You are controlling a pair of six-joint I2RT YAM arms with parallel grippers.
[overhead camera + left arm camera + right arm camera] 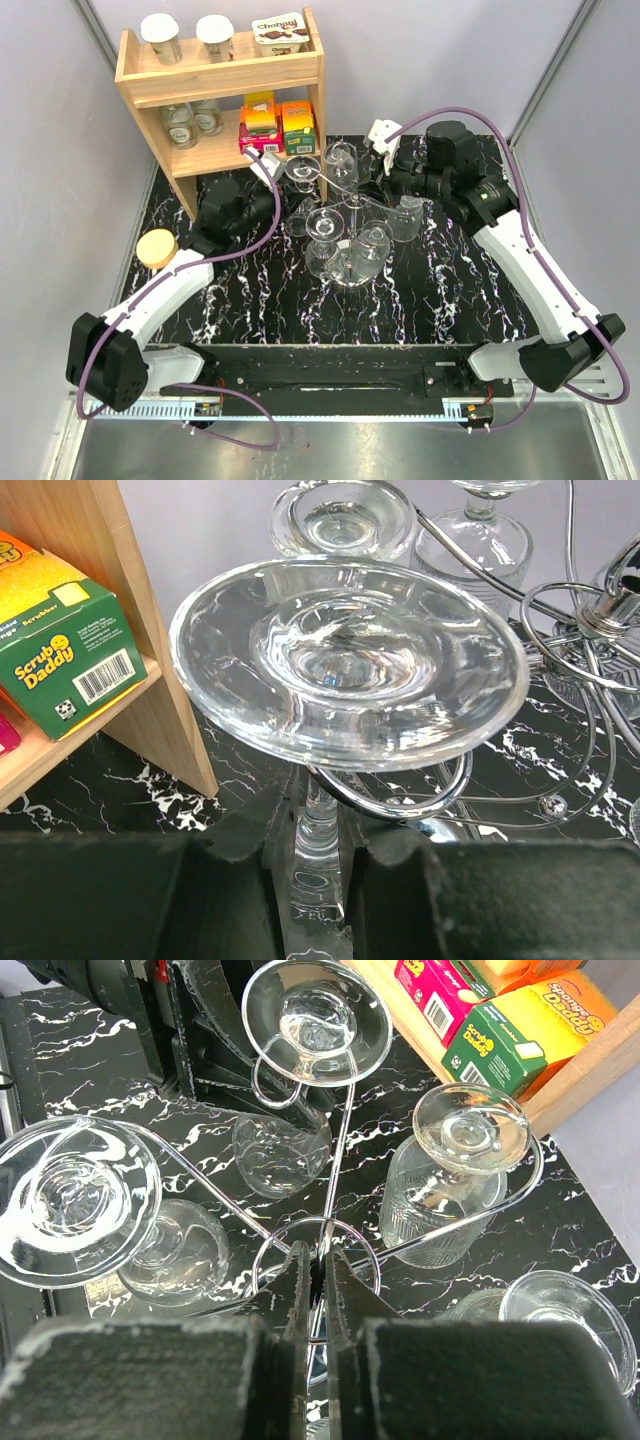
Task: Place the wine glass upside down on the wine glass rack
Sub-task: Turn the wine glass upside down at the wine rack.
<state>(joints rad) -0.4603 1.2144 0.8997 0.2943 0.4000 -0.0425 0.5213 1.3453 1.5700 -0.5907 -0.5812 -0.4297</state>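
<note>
Left gripper [315, 865] is clamped on the stem of the wine glass [350, 660], foot up and bowl below my fingers, so the glass goes on inverted. Just beyond the pads, a curled arm of the wine glass rack [430, 795] wraps the stem right under the foot. That curl is what the foot should hang from, so I judge the glass all but seated. My right gripper [318, 1280] is pinched shut on the rack's thin central post, I reckon to steady the light wire stand against tipping. Tight quarters here: the wooden shelf [150, 690] and its green sponge box [70, 660] sit close on the left gripper's left, and the other hung glasses [470, 540] crowd ahead and to the right. The open room is straight back over the counter [110, 800], so letting go and backing out that way looks safest.
</note>
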